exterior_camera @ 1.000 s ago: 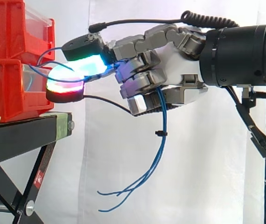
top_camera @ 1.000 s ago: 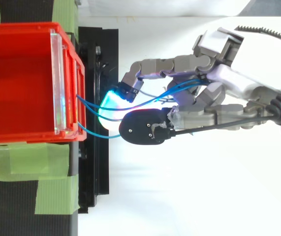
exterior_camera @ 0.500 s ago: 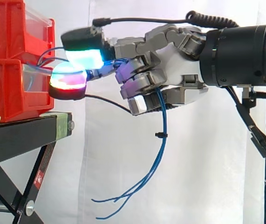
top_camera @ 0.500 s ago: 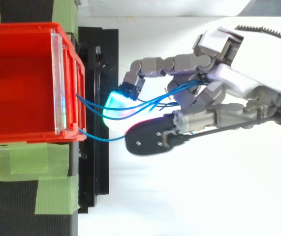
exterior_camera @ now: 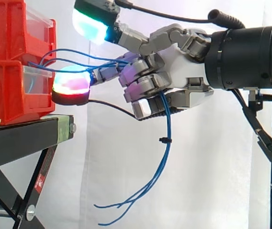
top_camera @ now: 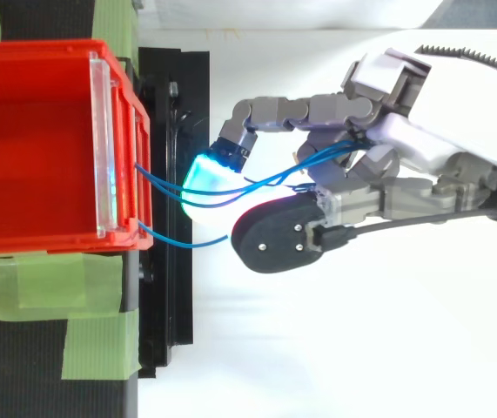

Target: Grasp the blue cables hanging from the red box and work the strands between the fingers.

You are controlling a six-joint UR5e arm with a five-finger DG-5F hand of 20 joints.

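From my station I see the grey, jointed metal hand (exterior_camera: 183,62) reaching in from the right. Its fingers are curled round the bundle of thin, glossy blue cables (exterior_camera: 167,124), which are pinched against the palm. One finger is lifted high, its thick pad (exterior_camera: 92,24) glowing cyan-green. A lower pad glowing red and magenta (exterior_camera: 71,83) sits just beside the front of the red plastic box (top_camera: 39,52).

The strands come out of the box's front under a clear plastic panel (top_camera: 102,148). They run roughly level to the right, fanned a little apart, over the lower pad and into the curled fingers. Below the hand they hang nearly straight down, gathered by a small black cable tie (exterior_camera: 163,139). Under the tie they sweep left and splay into loose, curling ends well below the hand.

In the side view the smooth, hard-edged box is one of two stacked red bins. They rest on a matte black metal stand (exterior_camera: 21,138) with a slanted leg. Strips of pale green tape (top_camera: 91,348) lie across the stand top beside the box. A white curtain (exterior_camera: 212,167) hangs behind it all. From above, the raised finger's dark back covers part of the strands.
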